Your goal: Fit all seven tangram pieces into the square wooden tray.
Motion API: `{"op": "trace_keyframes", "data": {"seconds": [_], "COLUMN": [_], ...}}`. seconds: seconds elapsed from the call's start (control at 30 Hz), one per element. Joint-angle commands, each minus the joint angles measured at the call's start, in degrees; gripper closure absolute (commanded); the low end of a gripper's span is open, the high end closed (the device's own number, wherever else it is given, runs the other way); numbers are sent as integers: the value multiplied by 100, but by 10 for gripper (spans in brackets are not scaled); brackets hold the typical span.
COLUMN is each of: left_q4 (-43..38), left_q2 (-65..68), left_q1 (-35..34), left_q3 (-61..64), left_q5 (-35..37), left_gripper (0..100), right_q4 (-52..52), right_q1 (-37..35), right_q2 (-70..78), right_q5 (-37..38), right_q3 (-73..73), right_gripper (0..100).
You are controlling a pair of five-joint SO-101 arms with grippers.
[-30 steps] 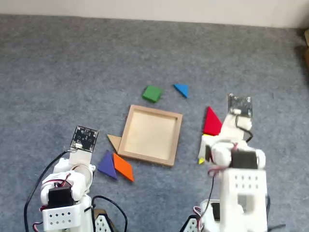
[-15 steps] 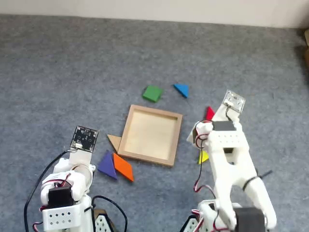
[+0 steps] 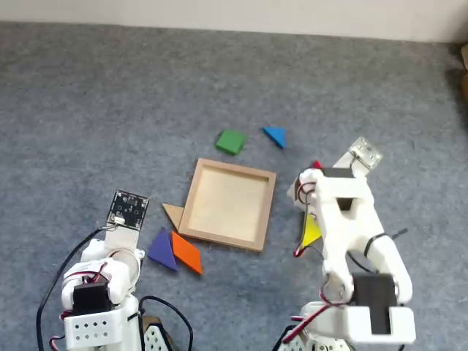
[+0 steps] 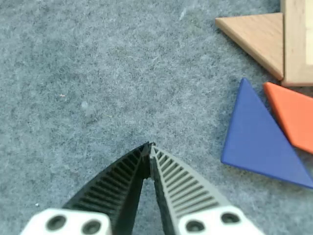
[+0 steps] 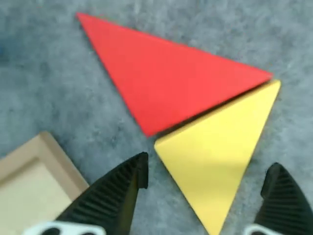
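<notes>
The square wooden tray (image 3: 228,203) lies empty mid-table. Behind it lie a green square (image 3: 230,141) and a small blue triangle (image 3: 275,135). At its near left corner are a tan triangle (image 3: 173,213), a purple-blue triangle (image 3: 162,248) and an orange parallelogram (image 3: 187,253). My right arm (image 3: 340,201) covers most of the red triangle (image 5: 166,81). Its gripper (image 5: 208,164) is open just above the yellow triangle (image 5: 220,156), one finger to each side. My left gripper (image 4: 148,147) is shut and empty over carpet, apart from the purple-blue triangle (image 4: 259,142).
Grey carpet covers the whole table. The tray's corner (image 5: 29,171) sits close beside my right gripper's one finger. The tan triangle (image 4: 257,34) rests against the tray's rim (image 4: 298,44), and the orange piece (image 4: 293,115) touches the purple-blue one.
The right arm has leaned forward and down over the red and yellow triangles, now hiding most of the red one. The left arm and all pieces have kept still.
</notes>
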Motion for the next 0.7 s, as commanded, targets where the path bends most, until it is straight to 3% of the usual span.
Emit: {"op": "trace_keyframes", "data": {"seconds": [0.0, 0.67], "left_q4": [53, 53], "left_q2": [-171, -171], "left_q1": [-92, -92], "left_q3": [119, 119], "left_q5": [-53, -53], "left_gripper": [995, 995], "right_q4": [-66, 154], "right_q1": [84, 453], "right_q2": [215, 752], "right_q5": [-141, -308], "right_q3": [-523, -620], "right_gripper": [642, 646]}}
